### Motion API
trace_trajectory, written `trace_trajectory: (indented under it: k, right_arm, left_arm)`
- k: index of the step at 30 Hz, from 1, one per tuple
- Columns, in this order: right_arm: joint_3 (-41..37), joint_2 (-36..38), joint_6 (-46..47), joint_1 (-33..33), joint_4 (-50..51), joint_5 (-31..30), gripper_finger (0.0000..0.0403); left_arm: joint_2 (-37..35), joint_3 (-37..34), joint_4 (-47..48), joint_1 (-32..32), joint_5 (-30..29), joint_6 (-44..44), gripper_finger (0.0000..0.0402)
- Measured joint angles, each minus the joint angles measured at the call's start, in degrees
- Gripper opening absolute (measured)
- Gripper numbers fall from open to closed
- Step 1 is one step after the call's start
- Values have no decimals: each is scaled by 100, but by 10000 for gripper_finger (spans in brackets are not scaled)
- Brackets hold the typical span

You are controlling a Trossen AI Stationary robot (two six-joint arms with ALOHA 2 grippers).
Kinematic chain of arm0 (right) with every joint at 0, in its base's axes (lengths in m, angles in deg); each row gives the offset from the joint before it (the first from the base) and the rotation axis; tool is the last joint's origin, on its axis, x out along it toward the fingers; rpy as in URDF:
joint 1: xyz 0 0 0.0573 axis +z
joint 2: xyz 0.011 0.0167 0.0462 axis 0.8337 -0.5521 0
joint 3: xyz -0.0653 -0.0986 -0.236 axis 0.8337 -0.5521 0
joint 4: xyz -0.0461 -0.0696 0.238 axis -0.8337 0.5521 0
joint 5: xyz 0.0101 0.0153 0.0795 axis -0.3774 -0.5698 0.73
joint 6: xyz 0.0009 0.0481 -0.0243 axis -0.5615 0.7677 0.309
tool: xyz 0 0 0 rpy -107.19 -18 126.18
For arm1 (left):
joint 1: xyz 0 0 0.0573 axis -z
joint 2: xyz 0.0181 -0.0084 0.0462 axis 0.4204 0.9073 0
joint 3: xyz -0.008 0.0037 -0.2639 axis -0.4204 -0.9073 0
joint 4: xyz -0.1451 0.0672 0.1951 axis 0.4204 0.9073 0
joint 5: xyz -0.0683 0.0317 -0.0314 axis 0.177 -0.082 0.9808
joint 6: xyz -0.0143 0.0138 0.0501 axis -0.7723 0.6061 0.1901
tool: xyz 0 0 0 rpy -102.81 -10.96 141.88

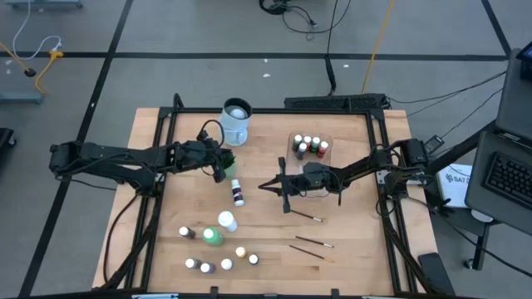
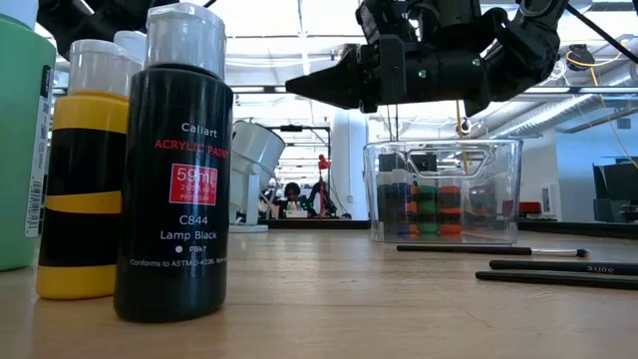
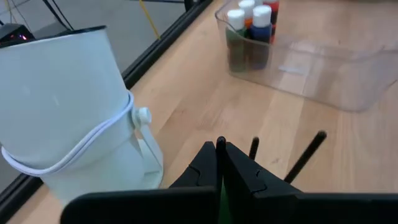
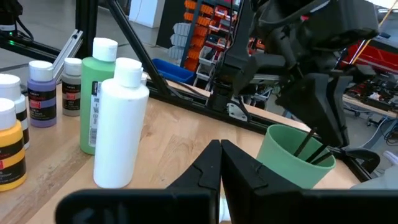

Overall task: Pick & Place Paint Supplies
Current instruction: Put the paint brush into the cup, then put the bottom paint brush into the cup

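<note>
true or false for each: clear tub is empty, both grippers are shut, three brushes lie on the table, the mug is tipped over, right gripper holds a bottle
1. The clear tub is empty. False: small bottles stand in it.
2. The left gripper and right gripper are both shut. True.
3. Three loose brushes lie on the table. True.
4. The mug is tipped over. False: it stands upright.
5. The right gripper holds a bottle. False: nothing is between its fingers.

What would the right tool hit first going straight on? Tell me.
Likely the small dark bottle just ahead of the right tool in the high view. The tool hangs above the table, though, so it might pass over it; depth is unclear.
</note>
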Motion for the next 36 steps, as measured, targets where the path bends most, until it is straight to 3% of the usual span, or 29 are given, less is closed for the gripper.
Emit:
trace_trajectory:
  k: [5,16,20,24,27,30,34,36]
  right_arm:
    - [0,0,0,0,-35,0,4]
    - [0,0,70,0,55,3,4]
    - [0,0,66,-2,61,3,4]
    - [0,0,94,18,70,24,4]
    - [0,0,94,60,56,23,4]
    - [0,0,128,90,-23,26,4]
    - [0,5,581,211,-394,20,4]
    - [0,125,845,265,-301,32,4]
  left_arm:
    - [0,0,-1,4,274,-73,40]
    - [-133,401,99,5,272,187,188]
    - [-587,693,690,84,358,537,206]
    - [-1611,708,1271,158,471,809,166]
    - [-2495,389,1138,10,747,933,96]
    - [-3117,-239,621,-257,1435,1174,22]
    - [-3326,-1002,318,-751,1597,1131,11]
    - [-3250,-1423,-142,-1000,2267,1320,4]
